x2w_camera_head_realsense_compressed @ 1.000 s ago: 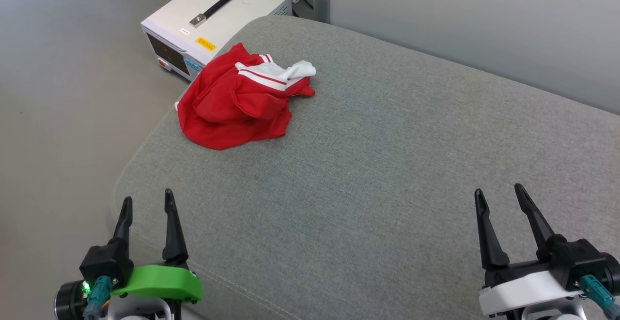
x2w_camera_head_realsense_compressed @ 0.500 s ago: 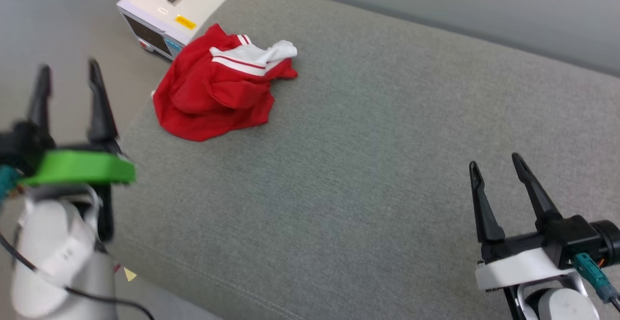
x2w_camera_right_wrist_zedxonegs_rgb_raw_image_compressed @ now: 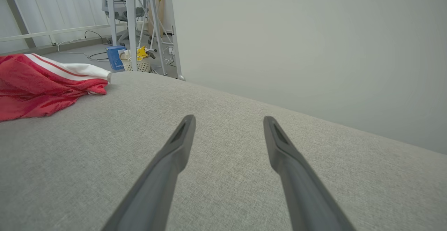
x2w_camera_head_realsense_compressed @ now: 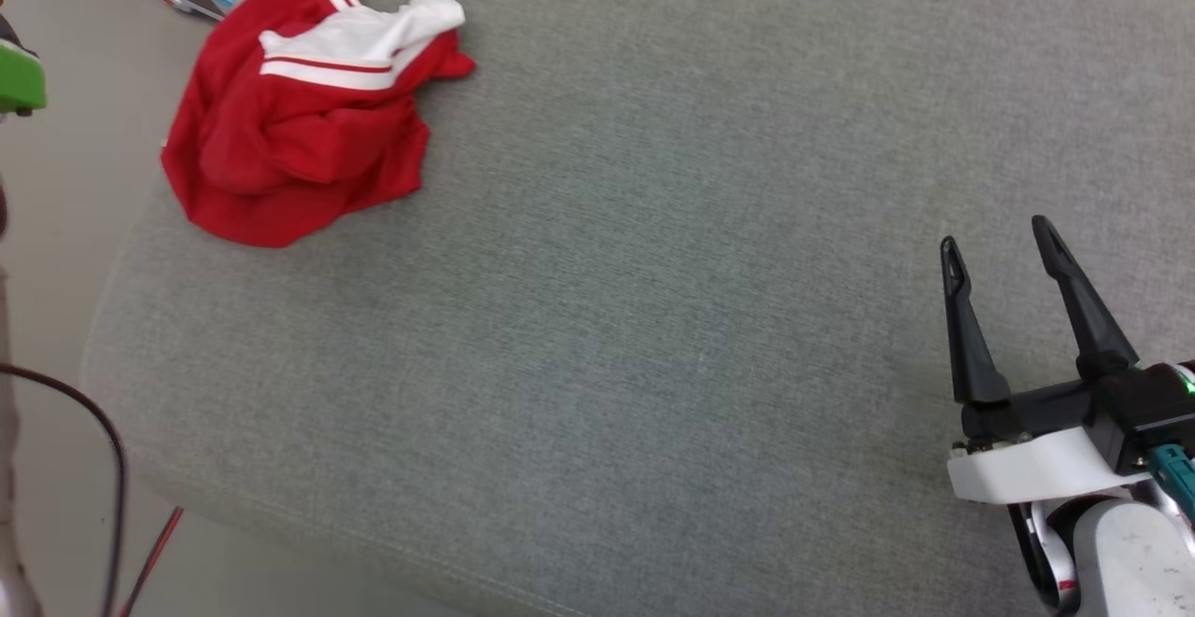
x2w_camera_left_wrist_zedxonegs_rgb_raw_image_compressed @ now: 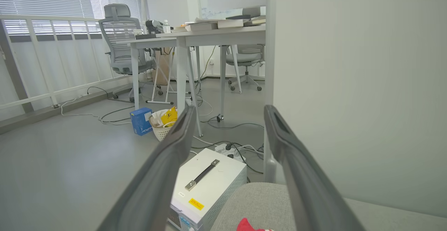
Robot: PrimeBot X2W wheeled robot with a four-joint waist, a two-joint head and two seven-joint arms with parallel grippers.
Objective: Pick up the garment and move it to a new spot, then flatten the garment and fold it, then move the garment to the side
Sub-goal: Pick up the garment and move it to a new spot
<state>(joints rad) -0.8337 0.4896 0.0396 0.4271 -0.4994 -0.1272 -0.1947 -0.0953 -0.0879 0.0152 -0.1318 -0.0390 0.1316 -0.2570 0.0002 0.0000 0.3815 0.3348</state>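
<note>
The garment (x2w_camera_head_realsense_compressed: 294, 122), red with a white sleeve and red-and-white striped trim, lies crumpled near the far left corner of the grey cushion (x2w_camera_head_realsense_compressed: 653, 272). A small red tip of the garment (x2w_camera_left_wrist_zedxonegs_rgb_raw_image_compressed: 249, 225) shows at the bottom of the left wrist view, and the garment (x2w_camera_right_wrist_zedxonegs_rgb_raw_image_compressed: 45, 84) sits at the left edge of the right wrist view. My right gripper (x2w_camera_head_realsense_compressed: 997, 244) hovers open over the cushion's right side, far from the cloth. My left gripper (x2w_camera_left_wrist_zedxonegs_rgb_raw_image_compressed: 228, 110) is open in the air, pointing over the white box with nothing between its fingers; its green mount (x2w_camera_head_realsense_compressed: 19, 80) peeks in at the head view's left edge.
A white box with a black handle (x2w_camera_left_wrist_zedxonegs_rgb_raw_image_compressed: 206, 178) stands on the floor just past the cushion's far left corner. Behind it are cables, desks, office chairs, a blue box (x2w_camera_left_wrist_zedxonegs_rgb_raw_image_compressed: 140, 121) and a basket. A pale wall (x2w_camera_right_wrist_zedxonegs_rgb_raw_image_compressed: 314, 49) runs along the cushion's far side.
The head camera has swung, so the garment now sits at upper left. My left arm has risen and gone out to the left edge. The right gripper stays open, a little lower.
</note>
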